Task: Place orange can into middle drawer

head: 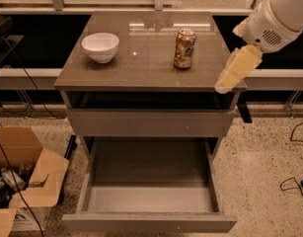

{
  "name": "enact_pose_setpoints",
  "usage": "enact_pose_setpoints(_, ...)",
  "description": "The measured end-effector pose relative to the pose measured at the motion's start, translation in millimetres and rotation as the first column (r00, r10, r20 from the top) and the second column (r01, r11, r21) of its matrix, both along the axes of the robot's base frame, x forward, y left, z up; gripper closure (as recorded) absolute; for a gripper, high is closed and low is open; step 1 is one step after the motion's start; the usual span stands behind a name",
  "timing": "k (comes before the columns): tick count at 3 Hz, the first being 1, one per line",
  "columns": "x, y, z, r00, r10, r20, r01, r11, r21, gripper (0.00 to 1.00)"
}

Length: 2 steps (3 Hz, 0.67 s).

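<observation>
Since our gripper (225, 84), which is spread fully open, hangs right of the orange can (184, 48), a sideways approach could topple it.

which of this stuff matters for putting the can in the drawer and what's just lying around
For the job: orange can on the cabinet top; middle drawer, pulled open; gripper, at the top's right edge, apart from the can.
Just lying about: white bowl; cardboard box.
</observation>
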<state>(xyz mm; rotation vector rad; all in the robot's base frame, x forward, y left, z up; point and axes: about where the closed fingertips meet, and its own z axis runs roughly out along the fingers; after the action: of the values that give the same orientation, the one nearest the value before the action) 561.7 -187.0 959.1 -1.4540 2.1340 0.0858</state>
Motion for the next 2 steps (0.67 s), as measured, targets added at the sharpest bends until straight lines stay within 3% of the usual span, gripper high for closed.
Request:
enact_pose_setpoints(1,44,28,-6,0.9984,-0.002,0.057,-0.003,0.996,0.085,0.00)
enact_pose_setpoints(2,87,50,-12,0.9965,-0.009,0.083,-0.005,0.986,0.168,0.00)
